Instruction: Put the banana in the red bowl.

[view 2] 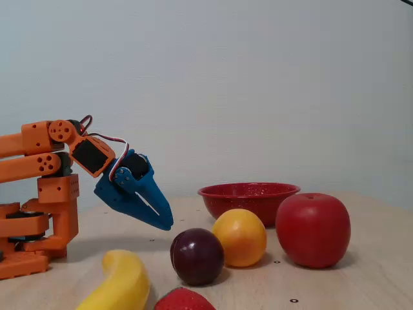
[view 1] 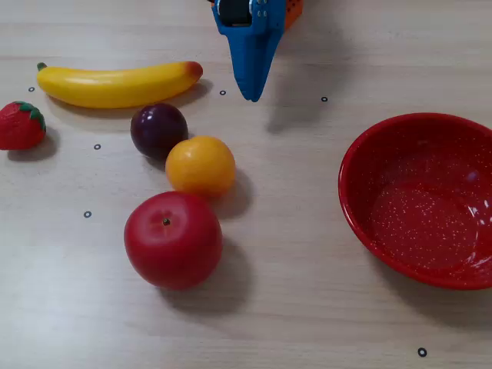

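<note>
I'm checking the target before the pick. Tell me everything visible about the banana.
The banana is long, curved, glossy yellow, plastic-looking, with a small green stem tip at its left end and a reddish-orange right end in the fixed view from above. It lies flat on the wooden table, uncovered and ungrasped. The plum sits just below it, the strawberry near its stem end; contact is unclear. The gripper hovers beside its reddish end, not touching.

All the fruit looks like shiny smooth plastic, the banana [view 1: 115, 84] and apple [view 1: 174, 240] especially glossy, the red bowl [view 1: 361, 223] is glossy with fine white speckles inside, the gripper [view 1: 251, 94] is matte blue plastic, and the table [view 1: 307, 307] is pale wood-grain.
</note>
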